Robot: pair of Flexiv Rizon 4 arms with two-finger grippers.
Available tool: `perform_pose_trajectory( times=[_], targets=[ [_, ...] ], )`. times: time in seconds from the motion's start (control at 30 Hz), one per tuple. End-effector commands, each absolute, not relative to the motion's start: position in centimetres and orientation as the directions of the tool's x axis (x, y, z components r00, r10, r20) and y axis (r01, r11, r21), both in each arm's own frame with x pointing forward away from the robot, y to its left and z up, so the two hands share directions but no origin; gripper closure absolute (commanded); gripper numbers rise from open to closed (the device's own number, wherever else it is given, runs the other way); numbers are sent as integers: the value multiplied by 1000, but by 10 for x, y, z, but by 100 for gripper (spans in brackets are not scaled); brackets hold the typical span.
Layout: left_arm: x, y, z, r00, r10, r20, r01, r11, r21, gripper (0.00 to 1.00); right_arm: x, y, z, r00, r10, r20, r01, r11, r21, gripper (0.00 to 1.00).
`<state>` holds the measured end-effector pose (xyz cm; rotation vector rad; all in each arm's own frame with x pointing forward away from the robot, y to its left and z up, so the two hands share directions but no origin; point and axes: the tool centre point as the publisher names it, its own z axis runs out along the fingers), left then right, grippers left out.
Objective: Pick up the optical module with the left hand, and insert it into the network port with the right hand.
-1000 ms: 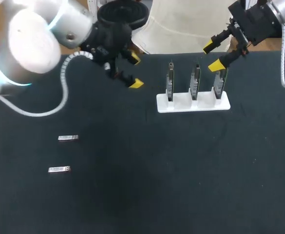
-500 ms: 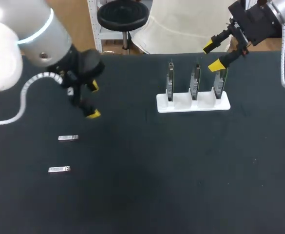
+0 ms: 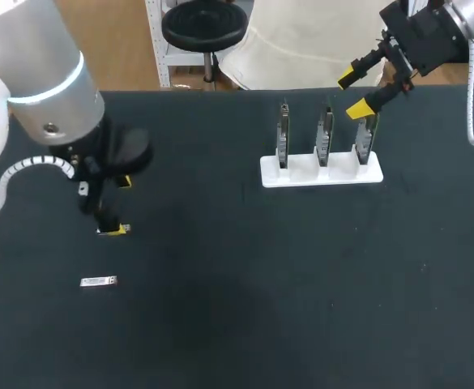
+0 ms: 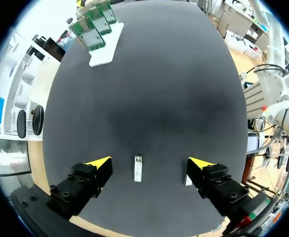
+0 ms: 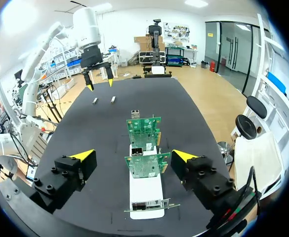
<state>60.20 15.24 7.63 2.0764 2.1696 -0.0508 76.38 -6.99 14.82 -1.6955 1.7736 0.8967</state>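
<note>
Worktop [image 3: 301,284]: black.
Holder [image 3: 321,172]: white, 1 o'clock, three upright boards [image 3: 324,134].
Left hand [image 4: 149,162]: open over optical module [image 4: 138,169].
Right hand [image 3: 352,92]: open.

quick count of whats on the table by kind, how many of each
optical modules: 2
network cards: 3
white holder: 1
total: 6

The left gripper [image 3: 120,206] swings from the table's far middle toward 7 o'clock and comes down over the left side. A module [image 4: 138,169] now lies between its spread fingers in the wrist view.
</note>
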Motion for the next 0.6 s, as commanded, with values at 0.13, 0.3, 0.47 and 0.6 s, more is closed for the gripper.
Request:
perform_pose_trajectory(
  times=[0.13, 0.3, 0.47, 0.6],
  targets=[
    [594, 167, 65, -40, 995, -91, 997, 46, 64, 0, 763, -70, 148, -78, -648, -758, -995, -2, 104, 0],
    [588, 177, 54, -52, 997, -53, 996, 56, 73, 0, 763, -70, 148, -78, -648, -758, -995, -2, 104, 0],
    [586, 185, 45, -64, 997, -39, 994, 67, 82, 0, 763, -70, 148, -78, -648, -758, -995, -2, 104, 0],
    [588, 190, 40, -68, 997, -37, 994, 71, 87, 0, 763, -70, 148, -78, -648, -758, -995, -2, 104, 0]
  ],
)
